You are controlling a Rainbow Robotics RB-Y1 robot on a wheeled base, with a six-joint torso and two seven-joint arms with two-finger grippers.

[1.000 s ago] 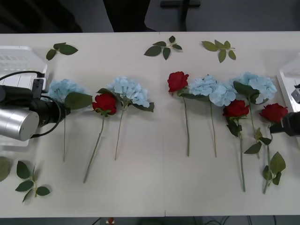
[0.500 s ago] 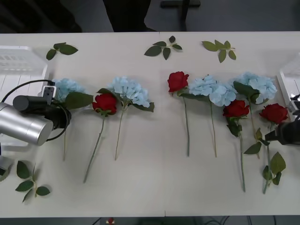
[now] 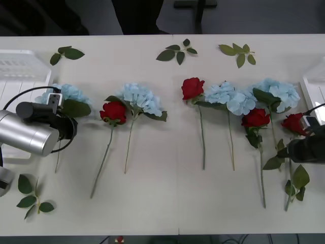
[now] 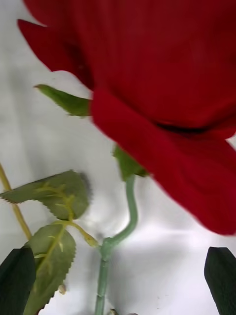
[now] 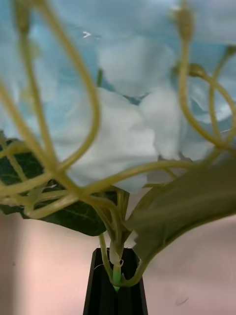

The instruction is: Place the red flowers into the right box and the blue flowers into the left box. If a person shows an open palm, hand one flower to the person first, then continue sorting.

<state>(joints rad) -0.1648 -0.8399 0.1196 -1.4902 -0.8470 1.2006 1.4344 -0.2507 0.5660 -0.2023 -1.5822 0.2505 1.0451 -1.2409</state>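
Note:
My left gripper (image 3: pixel 68 129) (image 5: pixel 115 285) is shut on the stem of the leftmost blue flower (image 3: pixel 66 94) (image 5: pixel 123 133), just right of the left box (image 3: pixel 23 66). My right gripper (image 3: pixel 285 151) (image 4: pixel 118 268) is open, its black fingers (image 4: pixel 17 280) either side of the stem of the rightmost red flower (image 3: pixel 294 123) (image 4: pixel 162 88), near the right box (image 3: pixel 312 84). Still lying on the table are red flowers (image 3: pixel 114 112), (image 3: pixel 192 88), (image 3: pixel 255 118) and blue flowers (image 3: pixel 139 98), (image 3: pixel 228 96), (image 3: pixel 277 91). The open palm is out of view.
Loose green leaf sprigs lie at the far edge (image 3: pixel 66 53), (image 3: pixel 177 52), (image 3: pixel 237 52) and at the near left (image 3: pixel 33 195). A person's dark legs (image 3: pixel 137 15) stand behind the table. Bare tabletop (image 3: pixel 167 203) runs along the near edge.
My left gripper has moved down and shut on the leftmost blue flower's stem. My right gripper has slid in over the rightmost red flower's stem.

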